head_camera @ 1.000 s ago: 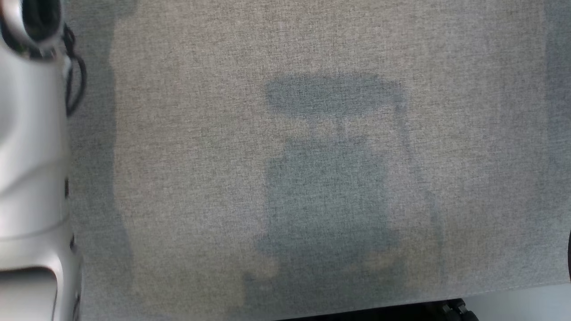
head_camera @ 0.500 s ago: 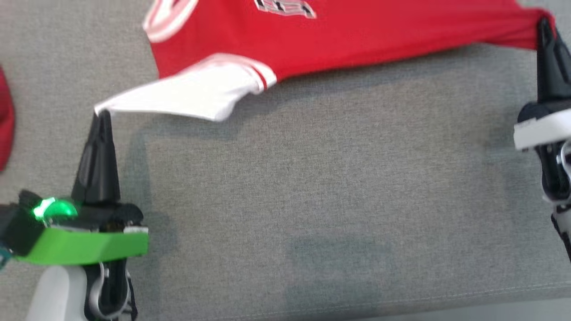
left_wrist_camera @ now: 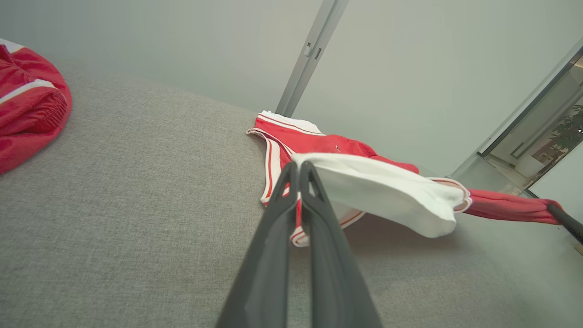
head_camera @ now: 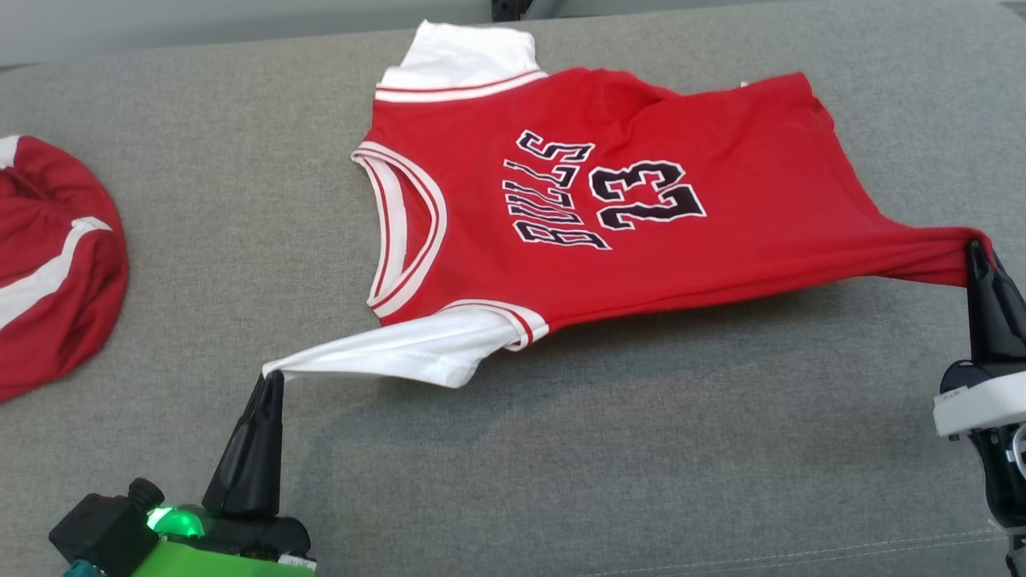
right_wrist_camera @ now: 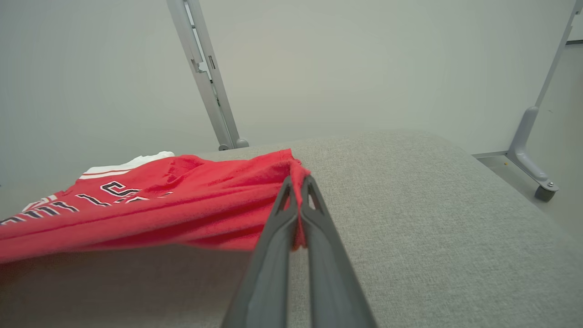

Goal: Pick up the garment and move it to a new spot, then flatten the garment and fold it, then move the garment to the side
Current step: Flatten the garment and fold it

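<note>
You see a red garment (head_camera: 745,208) with white sleeves, red-and-white striped trim at neck and armholes, and black letters and numerals outlined in white. The counter (head_camera: 641,449) is a mottled grey weave. A second cloth (head_camera: 48,264) is red with a white stripe. Your left hand (head_camera: 272,378) is black above a bright green mount, and your right hand (head_camera: 976,247) is black above a white band.

The head camera has tipped up: the jersey (head_camera: 609,200), cut off at the top edge a moment ago, now sits whole in the upper middle. More red cloth (head_camera: 48,256) shows far left. The left gripper (head_camera: 272,377) and right gripper (head_camera: 975,244) sit lower in frame.
</note>
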`<state>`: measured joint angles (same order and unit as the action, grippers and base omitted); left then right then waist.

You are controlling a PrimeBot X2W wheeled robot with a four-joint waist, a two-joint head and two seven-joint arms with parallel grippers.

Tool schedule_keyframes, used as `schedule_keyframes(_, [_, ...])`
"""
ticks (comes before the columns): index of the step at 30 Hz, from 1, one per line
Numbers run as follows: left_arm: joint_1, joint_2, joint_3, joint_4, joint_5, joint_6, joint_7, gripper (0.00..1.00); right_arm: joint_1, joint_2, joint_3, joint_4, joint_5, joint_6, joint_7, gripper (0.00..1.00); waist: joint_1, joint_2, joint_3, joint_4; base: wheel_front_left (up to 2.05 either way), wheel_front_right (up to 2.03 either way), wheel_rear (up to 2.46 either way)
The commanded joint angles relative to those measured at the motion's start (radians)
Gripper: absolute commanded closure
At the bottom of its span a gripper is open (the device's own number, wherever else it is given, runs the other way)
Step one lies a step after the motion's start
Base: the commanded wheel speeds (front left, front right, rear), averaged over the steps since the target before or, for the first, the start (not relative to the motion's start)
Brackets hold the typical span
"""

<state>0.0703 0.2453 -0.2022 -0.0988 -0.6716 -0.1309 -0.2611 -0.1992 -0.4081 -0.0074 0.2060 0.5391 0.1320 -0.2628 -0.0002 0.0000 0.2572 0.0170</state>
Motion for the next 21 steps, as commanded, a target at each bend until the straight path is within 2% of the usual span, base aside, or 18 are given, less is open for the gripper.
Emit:
schedule_keyframes(1, [0.025, 0.015, 0.005, -0.006, -0.004, 0.001, -0.004, 1.00, 0.028, 0.000, -0.013, -0.011, -0.002, -0.002, -0.004, 1.00, 0.0002, 0.0000, -0.059, -0.003, 0.00, 0.00, 0.00])
schedule_keyframes(10, [0.063, 0.061, 0.005, -0.032, -0.024, 0.001, -0.004, 1.00, 0.073, -0.008, -0.015, -0.073, -0.029, -0.002, -0.004, 1.00, 0.0002, 0.0000, -0.121, -0.029, 0.00, 0.00, 0.00])
schedule_keyframes(14, [0.012, 0.073, 0.002, -0.083, -0.067, 0.001, 0.010, 1.00, 0.055, -0.028, -0.009, -0.101, -0.035, -0.002, -0.005, 1.00, 0.0002, 0.0000, -0.144, -0.027, 0.00, 0.00, 0.00])
schedule_keyframes(16, [-0.045, 0.104, 0.013, -0.128, -0.084, 0.001, 0.045, 1.00, 0.030, -0.051, -0.001, -0.117, -0.032, -0.002, -0.005, 1.00, 0.0002, 0.0000, -0.158, -0.023, 0.00, 0.00, 0.00])
schedule_keyframes(17, [-0.122, 0.133, 0.033, -0.171, -0.104, 0.007, 0.101, 1.00, -0.002, -0.087, 0.033, -0.115, -0.014, -0.002, -0.004, 1.00, 0.0002, 0.0000, -0.176, -0.023, 0.00, 0.00, 0.00])
schedule_keyframes(21, [-0.335, 0.197, 0.068, -0.210, -0.165, 0.028, 0.252, 1.00, -0.159, -0.153, 0.119, -0.053, 0.079, -0.002, 0.150, 1.00, 0.0002, 0.0000, -0.220, -0.044, 0.00, 0.00, 0.00])
